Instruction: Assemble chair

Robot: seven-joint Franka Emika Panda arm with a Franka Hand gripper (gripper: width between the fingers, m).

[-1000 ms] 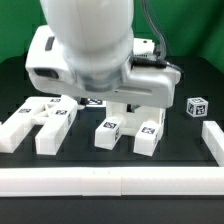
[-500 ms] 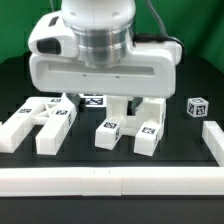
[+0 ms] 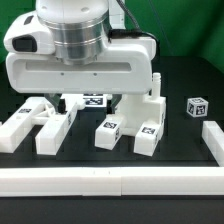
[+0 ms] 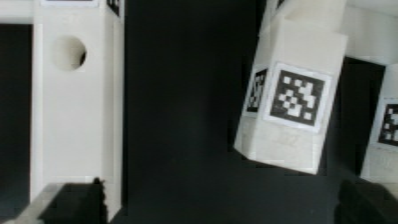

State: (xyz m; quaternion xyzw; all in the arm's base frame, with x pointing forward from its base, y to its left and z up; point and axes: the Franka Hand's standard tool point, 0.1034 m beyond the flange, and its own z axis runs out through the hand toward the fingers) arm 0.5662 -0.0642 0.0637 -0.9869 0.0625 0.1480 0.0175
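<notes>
- Noted arm (image 3: 80, 60) filling the upper left and centre of the exterior view, wrist tilted a little off straight down, wide white housing level and low over the dark table (image 3: 185, 135).
- Found gripper (image 4: 222, 205) spread most of the way in the wrist view, with one dark fingertip (image 4: 71, 200) showing at each side, both clipped by the frame edge. Gripped nothing; saw bare table in the gap.
- Could make out the fingers in the exterior view, just below the housing.
- Logged chair parts (image 3: 108, 132) loose across the lower half of the exterior view: forked piece (image 3: 35, 125) at lower left, two tagged leg blocks side by side at lower centre, second leg block (image 3: 148, 136) just right of the first.
- Spotted small tagged cube (image 3: 197, 106) at mid right, well apart from the rest.
- Saw white block (image 3: 150, 105) under the housing's right end, partly covered; shape unclear.
- Glimpsed tagged patch (image 3: 92, 99) beneath the housing, mostly hidden; could not tell what carried it.
- Recorded in the wrist view a long white piece (image 4: 71, 100) with an oval hole, and a tilted tagged block (image 4: 294, 95) apart from it across a strip of table.
- Caught a third tagged piece (image 4: 384, 120) cut off at the frame edge.
- Marked front rail (image 3: 110, 180) along the bottom of the exterior view and side rail (image 3: 212, 142) at lower right.
</notes>
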